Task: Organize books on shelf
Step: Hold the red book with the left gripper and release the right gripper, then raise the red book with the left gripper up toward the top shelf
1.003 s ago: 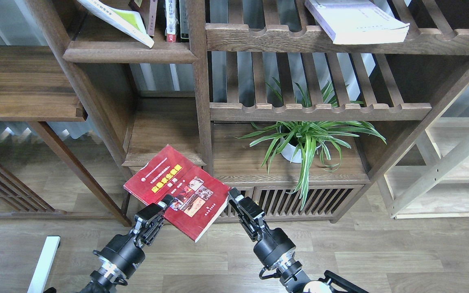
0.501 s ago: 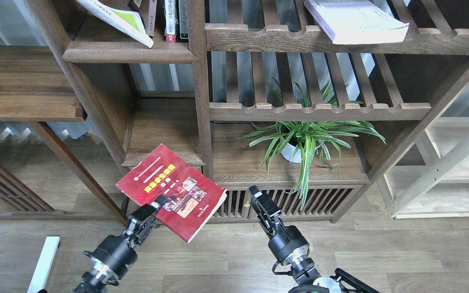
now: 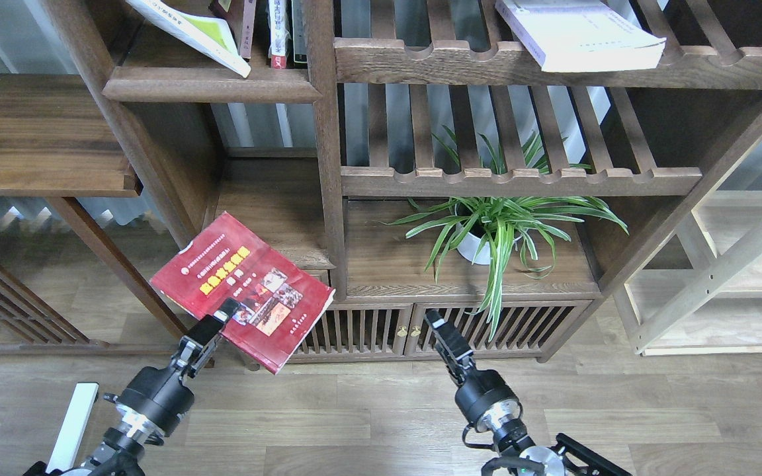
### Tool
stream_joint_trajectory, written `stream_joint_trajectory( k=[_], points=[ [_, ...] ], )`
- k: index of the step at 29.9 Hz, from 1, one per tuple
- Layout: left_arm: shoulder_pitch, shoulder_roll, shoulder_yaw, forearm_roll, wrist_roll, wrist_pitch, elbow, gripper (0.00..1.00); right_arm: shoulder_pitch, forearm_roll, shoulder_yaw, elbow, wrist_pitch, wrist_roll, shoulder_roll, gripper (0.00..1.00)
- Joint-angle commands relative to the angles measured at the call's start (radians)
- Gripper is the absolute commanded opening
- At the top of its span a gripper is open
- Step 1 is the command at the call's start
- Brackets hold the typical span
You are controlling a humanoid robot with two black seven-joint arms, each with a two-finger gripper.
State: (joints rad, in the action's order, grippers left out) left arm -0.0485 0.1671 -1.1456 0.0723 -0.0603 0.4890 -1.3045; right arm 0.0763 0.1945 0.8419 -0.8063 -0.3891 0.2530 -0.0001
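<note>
My left gripper [image 3: 221, 318] is clamped on the near edge of the dark red book [image 3: 242, 289], which I hold tilted in the air, cover up, in front of the lower left bay of the bookcase [image 3: 328, 198]. My right gripper [image 3: 439, 330] is empty and touches nothing; it points at the slatted cabinet doors [image 3: 381, 329], and I cannot tell how far its fingers are parted. On the solid shelf [image 3: 209, 82] at upper left, the yellow-green book [image 3: 189, 30] leans against a few upright spines [image 3: 275, 33]. The thick white book [image 3: 576, 33] lies on the upper slatted rack [image 3: 553, 66]. A potted plant [image 3: 497, 228] stands in the bay below the lower rack.
</note>
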Motion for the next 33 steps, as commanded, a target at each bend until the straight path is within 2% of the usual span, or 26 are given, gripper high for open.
stream_joint_trajectory(
  k=[1, 6, 15, 20, 25, 30, 33],
  points=[
    [-0.017, 0.002, -0.055, 0.075, -0.001, 0.000, -0.045, 0.00, 0.000, 0.000, 0.014, 0.006, -0.016, 0.000, 0.000, 1.00],
    [-0.054, 0.000, -0.149, 0.159, -0.003, 0.000, -0.134, 0.00, -0.007, 0.002, 0.008, 0.001, -0.100, -0.001, 0.000, 1.00],
    [-0.174, 0.011, -0.353, 0.382, -0.007, 0.000, -0.341, 0.00, -0.013, 0.000, 0.005, 0.029, -0.100, -0.001, 0.000, 1.00],
    [-0.198, 0.023, -0.480, 0.426, -0.068, 0.000, -0.412, 0.01, -0.015, 0.002, 0.003, 0.029, -0.100, -0.005, 0.000, 1.00],
    [-0.200, 0.043, -0.559, 0.428, -0.095, 0.000, -0.466, 0.01, -0.032, 0.000, -0.004, 0.030, -0.100, -0.006, 0.000, 1.00],
    [-0.188, 0.061, -0.626, 0.426, -0.162, 0.000, -0.470, 0.00, -0.041, 0.000, -0.006, 0.032, -0.100, -0.006, 0.000, 1.00],
    [-0.169, 0.061, -0.640, 0.423, -0.168, 0.000, -0.469, 0.00, -0.043, -0.001, -0.006, 0.032, -0.100, -0.008, 0.000, 1.00]
  ],
)
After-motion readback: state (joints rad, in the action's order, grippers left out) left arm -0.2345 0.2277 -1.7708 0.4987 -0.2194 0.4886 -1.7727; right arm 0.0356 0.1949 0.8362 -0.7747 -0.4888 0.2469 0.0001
